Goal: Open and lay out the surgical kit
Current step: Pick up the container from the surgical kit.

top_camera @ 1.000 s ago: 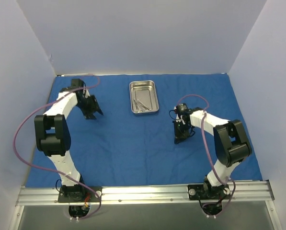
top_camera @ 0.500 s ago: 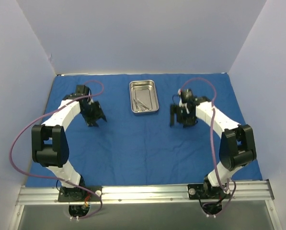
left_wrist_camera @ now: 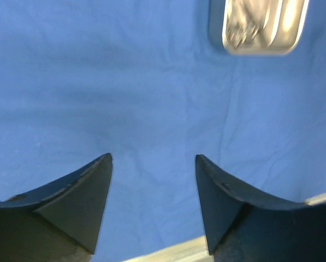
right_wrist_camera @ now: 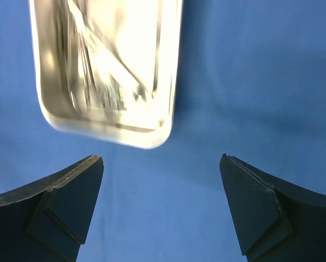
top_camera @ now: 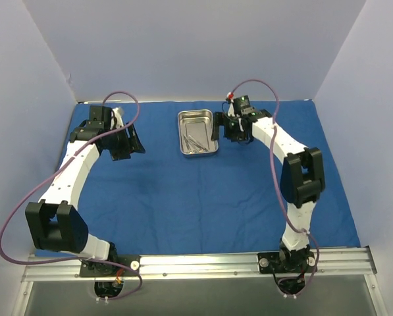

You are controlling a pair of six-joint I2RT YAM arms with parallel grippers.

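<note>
The surgical kit lies opened out: its royal-blue cloth (top_camera: 196, 197) covers the table, and a shiny steel tray (top_camera: 180, 131) sits at the far middle. Thin silver instruments (top_camera: 195, 141) lie inside the tray. My right gripper (top_camera: 220, 127) hovers just off the tray's right side, open, with only cloth (right_wrist_camera: 250, 82) between its fingers. The right wrist view shows the tray's corner (right_wrist_camera: 152, 139) and the instruments (right_wrist_camera: 105, 60) ahead of that gripper (right_wrist_camera: 161, 158). My left gripper (top_camera: 134, 141) is left of the tray, open and empty. In its wrist view that gripper (left_wrist_camera: 153, 158) is over the cloth (left_wrist_camera: 124, 82), with the tray (left_wrist_camera: 216, 27) far ahead.
White walls close in the cloth at the back and on both sides. A metal rail (top_camera: 196, 265) carrying both arm bases runs along the near edge. Purple cables (top_camera: 12, 210) loop off each arm.
My right arm swung from the cloth's right middle up to the tray's right side, and its jaws went from shut to wide open. My left arm rose higher over about the same spot, its jaws opening wider.
</note>
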